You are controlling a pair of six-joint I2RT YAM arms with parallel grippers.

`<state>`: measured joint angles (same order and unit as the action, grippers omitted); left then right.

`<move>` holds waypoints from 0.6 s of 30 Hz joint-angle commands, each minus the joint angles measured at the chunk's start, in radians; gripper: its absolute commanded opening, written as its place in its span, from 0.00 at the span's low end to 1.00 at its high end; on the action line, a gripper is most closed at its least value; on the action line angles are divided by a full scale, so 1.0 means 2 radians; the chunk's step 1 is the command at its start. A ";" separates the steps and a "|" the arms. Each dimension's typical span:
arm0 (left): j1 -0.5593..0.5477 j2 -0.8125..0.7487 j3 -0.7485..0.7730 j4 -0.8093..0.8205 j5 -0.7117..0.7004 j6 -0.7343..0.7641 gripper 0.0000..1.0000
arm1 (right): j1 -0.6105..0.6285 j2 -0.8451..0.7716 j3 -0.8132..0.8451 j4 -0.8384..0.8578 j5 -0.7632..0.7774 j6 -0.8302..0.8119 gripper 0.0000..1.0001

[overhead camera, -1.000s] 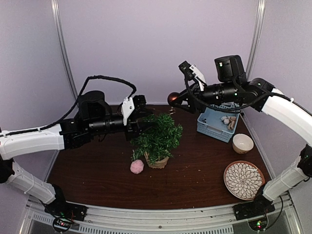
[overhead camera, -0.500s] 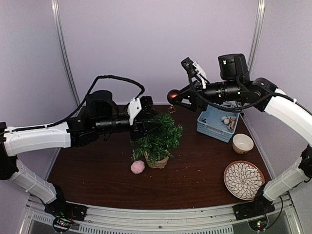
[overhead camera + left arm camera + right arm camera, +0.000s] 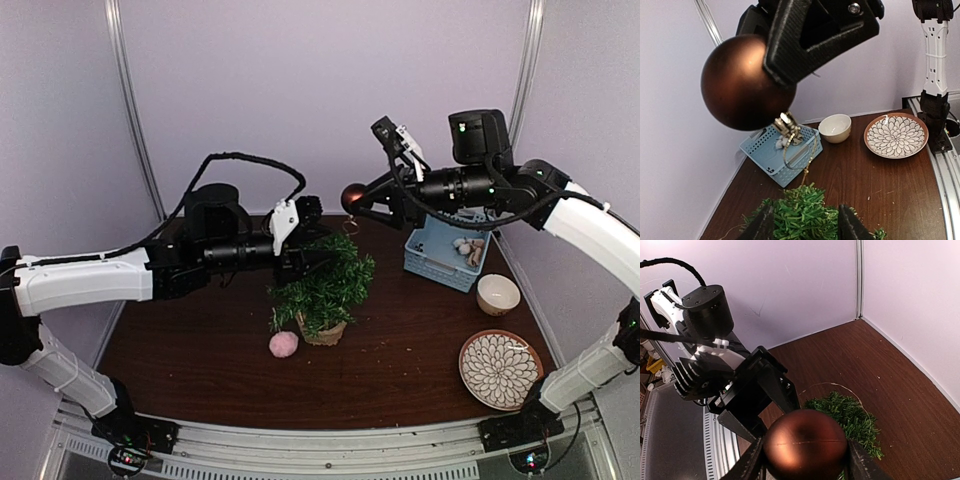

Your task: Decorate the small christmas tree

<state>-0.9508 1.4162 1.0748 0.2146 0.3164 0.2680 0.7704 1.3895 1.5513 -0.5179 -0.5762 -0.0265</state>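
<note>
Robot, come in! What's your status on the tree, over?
Right tool clamps brown ball above small christmas tree. Left tool straddles its top, grip unclear. Nothing blocking.

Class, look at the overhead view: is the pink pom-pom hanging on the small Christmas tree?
No, the pink pom-pom lies on the table beside the pot of the small christmas tree, not on its branches.

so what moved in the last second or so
The left gripper reached further to the right, in over the top of the small christmas tree, jaws open. The right gripper lifted the brown ball slightly and stays shut on it. Nothing was picked up or let go. The tree, pink pom-pom, blue basket, bowl and plate stayed put.
</note>
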 commanded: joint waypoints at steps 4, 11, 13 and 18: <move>-0.003 0.007 0.013 0.035 0.018 -0.012 0.37 | 0.003 -0.014 0.008 0.017 -0.007 0.004 0.38; -0.004 0.020 0.017 0.047 0.003 -0.017 0.39 | 0.005 -0.016 0.008 0.017 -0.013 0.004 0.38; -0.004 0.021 0.017 0.050 0.004 -0.019 0.39 | 0.005 -0.017 0.007 0.018 -0.013 0.005 0.38; -0.004 0.023 0.018 0.057 0.008 -0.022 0.36 | 0.006 -0.016 0.003 0.022 -0.018 0.007 0.38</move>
<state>-0.9512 1.4548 1.0748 0.2543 0.3294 0.2417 0.7746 1.3838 1.5513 -0.5037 -0.5892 -0.0254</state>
